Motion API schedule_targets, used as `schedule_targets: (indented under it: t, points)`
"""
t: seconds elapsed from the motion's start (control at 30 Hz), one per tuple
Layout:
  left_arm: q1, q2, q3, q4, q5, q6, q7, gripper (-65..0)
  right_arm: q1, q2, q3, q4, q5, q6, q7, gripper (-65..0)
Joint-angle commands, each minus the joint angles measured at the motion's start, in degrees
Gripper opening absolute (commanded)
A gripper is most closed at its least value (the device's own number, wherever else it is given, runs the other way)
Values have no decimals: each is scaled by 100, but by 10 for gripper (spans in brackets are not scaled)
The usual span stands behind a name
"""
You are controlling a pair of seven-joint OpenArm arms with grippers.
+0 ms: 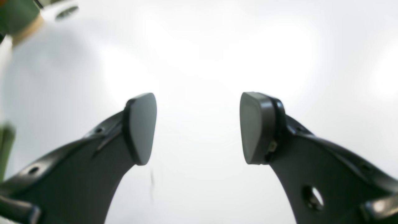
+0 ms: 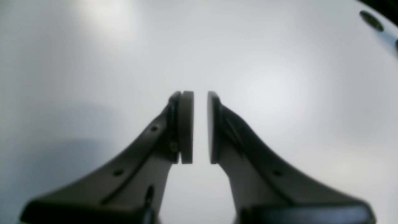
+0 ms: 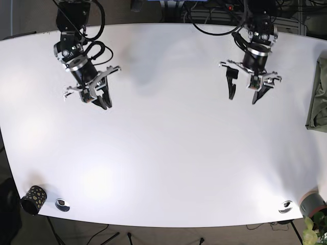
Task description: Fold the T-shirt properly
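Note:
The green T-shirt (image 3: 319, 99) lies bunched at the table's right edge in the base view, partly cut off by the frame. A blurred green strip (image 1: 5, 146) at the left edge of the left wrist view looks like it. My left gripper (image 3: 246, 94) hangs open and empty above bare table, well to the left of the shirt; its pads stand wide apart in the left wrist view (image 1: 198, 127). My right gripper (image 3: 102, 101) is over the table's far left, far from the shirt. Its pads are nearly together with only a narrow gap and hold nothing (image 2: 200, 127).
The white table (image 3: 163, 153) fills the view. A black dotted cup (image 3: 33, 199) and a round grommet (image 3: 63, 204) are at the front left. Another grommet (image 3: 285, 206), a grey cup (image 3: 312, 204) and a plant are at the front right. Cables run along the back edge.

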Motion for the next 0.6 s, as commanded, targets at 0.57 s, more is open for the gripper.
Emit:
schedule_targets:
  t: [0.57]
  points:
    - [3059,930,-58,1241,-110,16,-165,-271,-2718,321,692,786,1819,1,156,-580]
